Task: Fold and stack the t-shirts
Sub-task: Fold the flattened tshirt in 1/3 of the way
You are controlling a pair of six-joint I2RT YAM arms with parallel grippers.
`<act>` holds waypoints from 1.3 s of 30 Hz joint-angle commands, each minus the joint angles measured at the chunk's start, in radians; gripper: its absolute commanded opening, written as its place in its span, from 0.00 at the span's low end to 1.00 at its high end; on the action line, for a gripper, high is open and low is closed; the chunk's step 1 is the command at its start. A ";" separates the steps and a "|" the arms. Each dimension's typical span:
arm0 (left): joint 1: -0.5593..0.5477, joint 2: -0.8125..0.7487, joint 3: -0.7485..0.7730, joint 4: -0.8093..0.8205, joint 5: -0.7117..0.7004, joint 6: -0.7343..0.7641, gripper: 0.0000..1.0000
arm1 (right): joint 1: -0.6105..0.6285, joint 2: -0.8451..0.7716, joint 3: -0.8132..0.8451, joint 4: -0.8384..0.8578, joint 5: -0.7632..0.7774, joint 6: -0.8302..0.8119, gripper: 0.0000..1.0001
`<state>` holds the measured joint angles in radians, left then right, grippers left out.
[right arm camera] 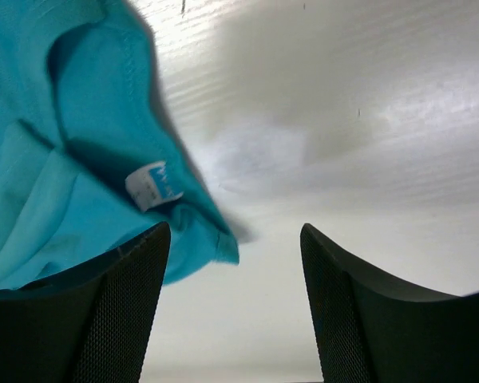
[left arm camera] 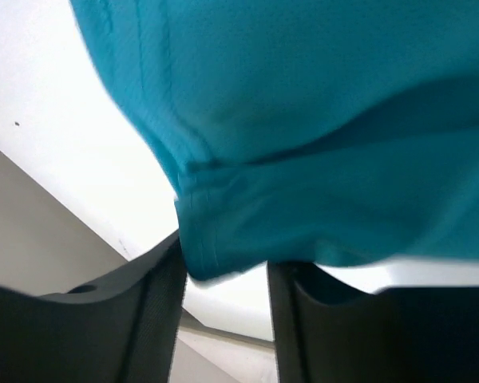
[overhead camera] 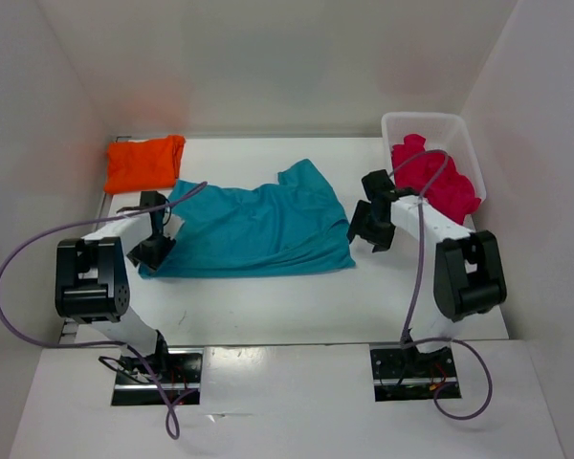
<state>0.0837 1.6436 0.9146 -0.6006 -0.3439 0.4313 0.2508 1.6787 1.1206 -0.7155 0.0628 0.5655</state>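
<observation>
This is a robotics lab test cell: plain white panel walls (overhead camera: pixel 268 67) box in a flat white surface (overhead camera: pixel 268 306) on three sides, a black-and-white robot arm (overhead camera: pixel 91 277) is bolted at lower left, its twin (overhead camera: pixel 469 273) at lower right, and loose purple cables (overhead camera: pixel 420 263) trail from both.

t-shirts: three | orange t-shirt (overhead camera: pixel 145 163): one | teal t-shirt (overhead camera: pixel 253 229): one | pink-red t-shirt (overhead camera: pixel 438 179): one | white basket (overhead camera: pixel 430 121): one | robot arms: two | grippers: two, left gripper (left arm camera: pixel 223 271) and right gripper (right arm camera: pixel 235 239)
</observation>
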 commanded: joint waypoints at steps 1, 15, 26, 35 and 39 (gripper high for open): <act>0.014 -0.080 0.082 -0.105 0.091 -0.023 0.53 | 0.001 -0.201 -0.045 0.019 -0.038 0.069 0.72; 0.033 -0.073 0.159 -0.088 0.108 -0.003 0.72 | 0.001 -0.162 -0.285 0.218 -0.215 0.178 0.67; 0.033 -0.044 0.172 -0.079 0.234 0.041 0.75 | 0.001 -0.138 -0.309 0.228 -0.173 0.189 0.00; 0.042 0.087 0.216 -0.041 0.169 0.040 0.07 | -0.008 -0.289 -0.424 0.157 -0.149 0.309 0.00; 0.053 0.072 0.243 -0.041 0.169 0.020 0.00 | 0.002 -0.332 -0.464 0.136 -0.149 0.347 0.00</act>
<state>0.1234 1.7409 1.1023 -0.6544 -0.1745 0.4671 0.2489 1.3800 0.6800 -0.5400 -0.1062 0.8524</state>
